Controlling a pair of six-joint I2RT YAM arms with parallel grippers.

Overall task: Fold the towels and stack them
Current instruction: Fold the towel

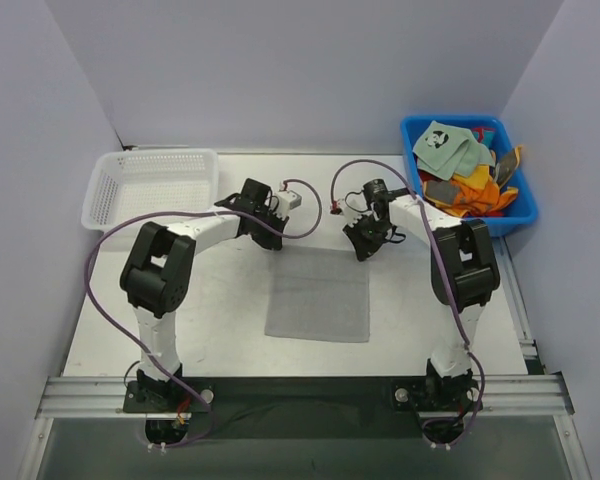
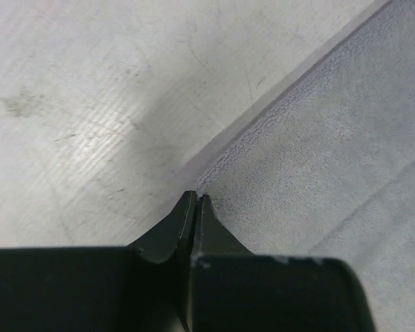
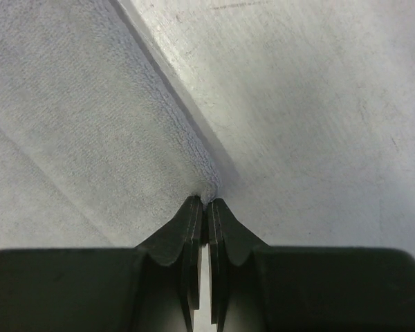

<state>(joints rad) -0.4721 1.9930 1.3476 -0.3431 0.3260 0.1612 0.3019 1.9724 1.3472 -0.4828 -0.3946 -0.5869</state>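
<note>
On the table (image 1: 230, 320) between the two arms, grey towel (image 1: 318, 295) lies spread flat as one rectangle, with its far edge up by both grippers.

Left gripper (image 2: 196, 197) is down at the towel's far-left corner. Its jaws are fully closed, tips together with no gap showing. The left wrist view shows the corner of the terry cloth ending right at the tips, so it looks nipped by its very point. The rest of the towel is flat on the table surface.

Right gripper (image 3: 206, 202) is down at the far-right corner, jaws closed. The right wrist view shows the corner puckered up and caught between the tips, with only a thin slit further back along the fingers.

Blue bin (image 1: 450, 121) sits at the far-right table corner, well apart from the grey towel, and holds a loose heap of unfolded towels. Panda-print green towel (image 1: 438, 140) is on top at the left, and orange towel (image 1: 475, 190) is nearer the front. The others are crumpled and hard to separate.

White mesh basket (image 1: 155, 153) is at the far left of the table.
</note>
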